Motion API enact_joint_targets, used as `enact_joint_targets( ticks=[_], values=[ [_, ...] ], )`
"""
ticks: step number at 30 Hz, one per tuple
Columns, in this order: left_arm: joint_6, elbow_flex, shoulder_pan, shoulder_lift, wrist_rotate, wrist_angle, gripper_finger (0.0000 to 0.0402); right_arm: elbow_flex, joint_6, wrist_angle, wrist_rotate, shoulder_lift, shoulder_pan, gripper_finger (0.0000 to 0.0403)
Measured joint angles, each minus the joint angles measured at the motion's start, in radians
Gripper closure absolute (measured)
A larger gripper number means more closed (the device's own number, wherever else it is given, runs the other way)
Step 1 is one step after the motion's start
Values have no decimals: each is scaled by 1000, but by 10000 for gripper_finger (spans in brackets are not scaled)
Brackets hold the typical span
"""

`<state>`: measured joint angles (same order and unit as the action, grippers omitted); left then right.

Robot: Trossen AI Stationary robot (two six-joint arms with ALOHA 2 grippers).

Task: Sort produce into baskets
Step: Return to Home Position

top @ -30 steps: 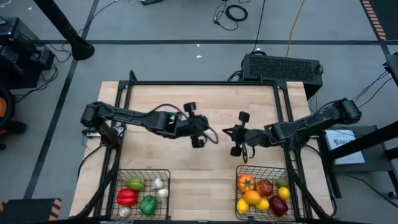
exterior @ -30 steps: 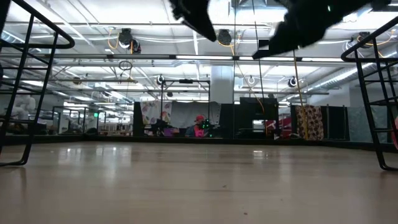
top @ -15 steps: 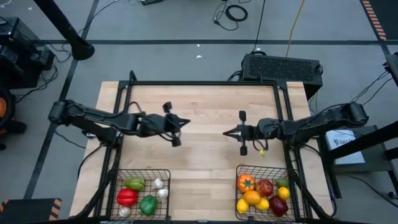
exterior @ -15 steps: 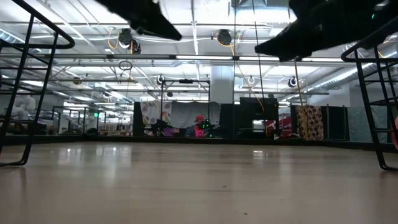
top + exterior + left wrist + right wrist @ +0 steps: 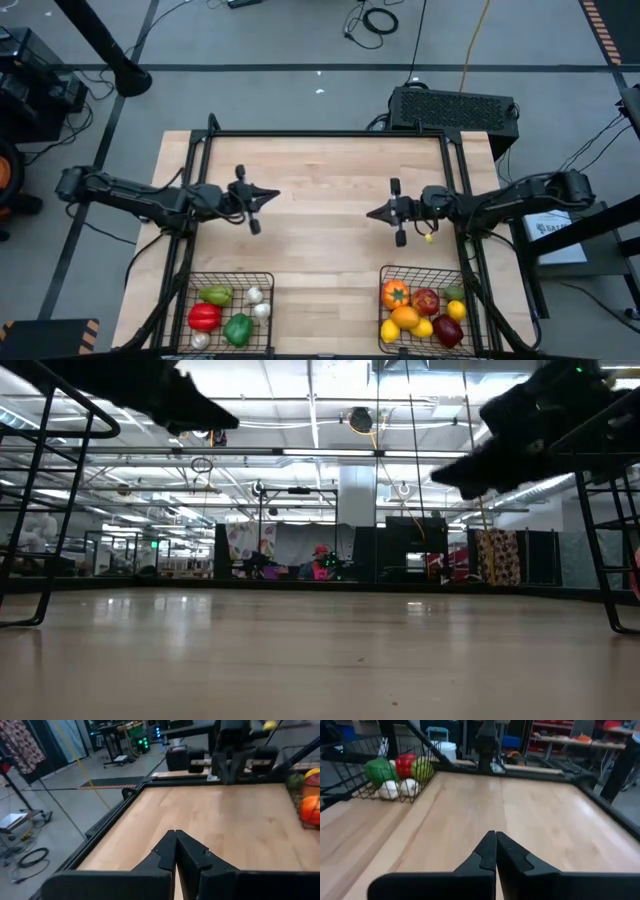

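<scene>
Two black wire baskets stand at the table's near edge. The left basket holds green and red peppers and white garlic bulbs. The right basket holds an orange tomato, apples, lemons and oranges. My left gripper hovers shut over the table's left side, pointing toward the right edge, nothing in it. My right gripper hovers shut over the right side, pointing toward the left edge, also empty. In the wrist views both pairs of fingers are closed together.
The bare wooden tabletop lies between the two grippers. A black metal frame runs around the table's far, left and right sides. A black box stands beyond the far right corner.
My left gripper has drawn back from the table's middle toward the left edge. My right gripper has drawn back a little toward the right edge and levelled out. Both stayed shut. The produce has not moved.
</scene>
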<state>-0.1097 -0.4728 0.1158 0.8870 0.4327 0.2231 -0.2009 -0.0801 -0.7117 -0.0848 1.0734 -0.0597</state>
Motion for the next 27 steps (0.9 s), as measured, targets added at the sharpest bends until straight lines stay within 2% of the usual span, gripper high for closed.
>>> enact_joint_targets(
  ticks=[9, 27],
  values=[
    [27, 145, 0, -200, -37, 10, 391, 191, 70, -195, 5, -82, 0, 403],
    [78, 366, 0, -447, -69, 61, 391, 187, 107, -122, 6, -147, 5, 403]
  ],
)
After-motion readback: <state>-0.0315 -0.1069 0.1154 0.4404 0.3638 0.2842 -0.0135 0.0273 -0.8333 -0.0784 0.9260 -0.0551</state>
